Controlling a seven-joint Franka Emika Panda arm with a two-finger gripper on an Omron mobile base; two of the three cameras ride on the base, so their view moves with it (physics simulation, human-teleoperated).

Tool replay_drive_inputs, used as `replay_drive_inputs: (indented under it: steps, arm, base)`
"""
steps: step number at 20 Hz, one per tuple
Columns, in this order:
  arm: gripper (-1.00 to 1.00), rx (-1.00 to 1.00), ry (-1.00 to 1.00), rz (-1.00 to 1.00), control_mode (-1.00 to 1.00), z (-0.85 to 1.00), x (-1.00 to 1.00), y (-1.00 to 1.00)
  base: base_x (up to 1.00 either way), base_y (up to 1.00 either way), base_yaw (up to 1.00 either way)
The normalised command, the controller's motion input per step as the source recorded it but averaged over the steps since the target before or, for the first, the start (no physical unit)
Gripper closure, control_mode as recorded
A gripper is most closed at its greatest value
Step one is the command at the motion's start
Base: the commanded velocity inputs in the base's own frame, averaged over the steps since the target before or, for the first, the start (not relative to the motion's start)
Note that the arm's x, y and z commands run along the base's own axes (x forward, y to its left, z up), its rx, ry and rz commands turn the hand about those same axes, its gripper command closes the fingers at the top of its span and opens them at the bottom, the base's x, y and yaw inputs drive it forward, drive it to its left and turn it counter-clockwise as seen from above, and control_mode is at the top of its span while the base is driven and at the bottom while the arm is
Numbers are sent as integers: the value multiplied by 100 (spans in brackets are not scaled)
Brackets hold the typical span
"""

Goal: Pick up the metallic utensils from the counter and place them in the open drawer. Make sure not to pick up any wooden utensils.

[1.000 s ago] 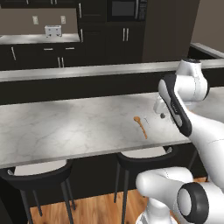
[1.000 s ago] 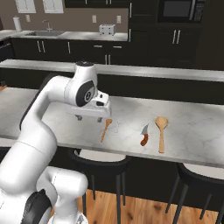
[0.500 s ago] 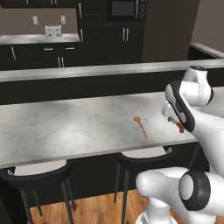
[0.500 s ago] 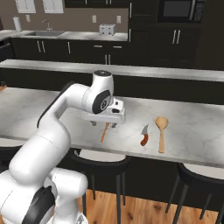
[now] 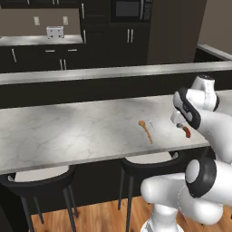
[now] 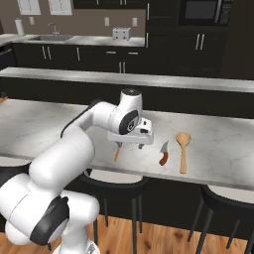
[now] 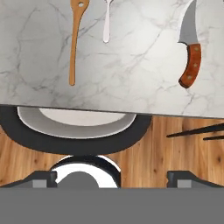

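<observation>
In the hand view a slim silvery utensil (image 7: 106, 22) lies on the marbled counter (image 7: 131, 78), its handle end toward me. Just to its left is an orange-brown wooden utensil (image 7: 75, 41) with a hole in its head. A knife (image 7: 189, 50) with a silver blade and red-brown handle lies to the right. My gripper (image 7: 112, 179) hovers open above the counter's front edge with nothing between its fingertips (image 7: 43, 178). From the base views the gripper (image 6: 130, 143) (image 5: 179, 121) hangs between the wooden utensil (image 6: 117, 151) and the knife (image 6: 163, 155). The open drawer is out of view.
A large wooden spoon (image 6: 182, 149) lies right of the knife. Black stools (image 6: 114, 179) with pale seats (image 7: 76, 122) stand under the counter's front edge over a wooden floor. A raised dark ledge (image 5: 113, 72) runs along the counter's far side.
The arm has swung right along the counter and toward its front edge, bringing the open gripper beside the wooden utensil and the knife. The utensils have not moved.
</observation>
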Motion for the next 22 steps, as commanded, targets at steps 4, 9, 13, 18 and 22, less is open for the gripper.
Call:
replay_drive_inputs:
  steps: [4, 9, 13, 18, 22]
  arm:
    - [-100, 0, 0, 0, -100, -28, 55, 0]
    - [-100, 0, 0, 0, -100, -35, 57, 0]
    - [-100, 0, -1, 0, -100, -33, 56, 2]
    - [-100, 0, -3, 0, -100, -25, 54, 15]
    - [-100, 0, 0, 0, -100, -29, 63, 15]
  base:
    - [0, 0, 0]
    - [0, 0, 0]
    - [0, 0, 0]
    - [0, 0, 0]
    - [0, 0, 0]
